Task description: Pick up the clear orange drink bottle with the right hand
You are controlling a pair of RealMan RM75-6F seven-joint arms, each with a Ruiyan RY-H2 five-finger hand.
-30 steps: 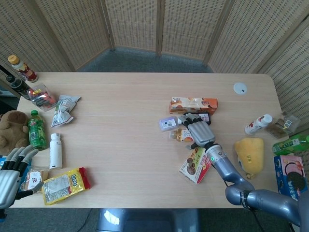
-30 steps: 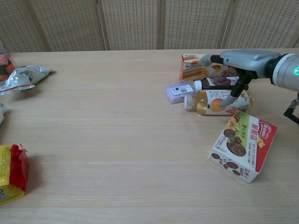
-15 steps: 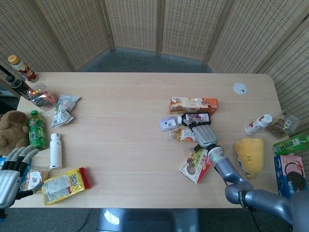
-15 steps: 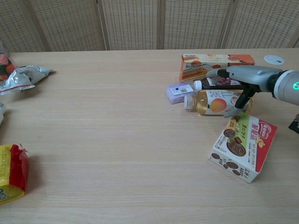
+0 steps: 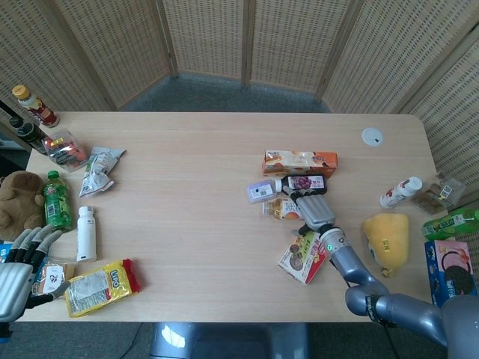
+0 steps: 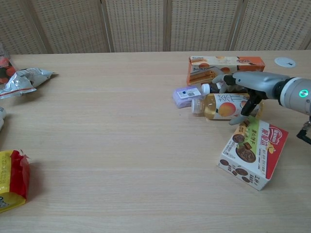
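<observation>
The clear orange drink bottle (image 5: pixel 278 209) (image 6: pixel 219 107) lies on its side right of the table's middle, white cap pointing left. My right hand (image 5: pixel 315 212) (image 6: pixel 249 88) lies over its right half. The fingers arch down on the far side and the thumb reaches the table on the near side. The bottle still rests on the table and no firm grip shows. My left hand (image 5: pixel 19 273) hovers with fingers apart at the near left table edge, holding nothing.
A dark purple drink bottle (image 5: pixel 303 182) and an orange carton (image 6: pixel 226 63) lie just behind the bottle. A small lilac box (image 6: pixel 186 94) sits to its left and a cookie box (image 6: pixel 252 153) in front. A yellow plush (image 5: pixel 387 238) lies to the right, and snacks and bottles crowd the left edge.
My right hand has come down onto the orange bottle and its fingers are still spread open over it. The bottle has not moved. The left hand stays where it was.
</observation>
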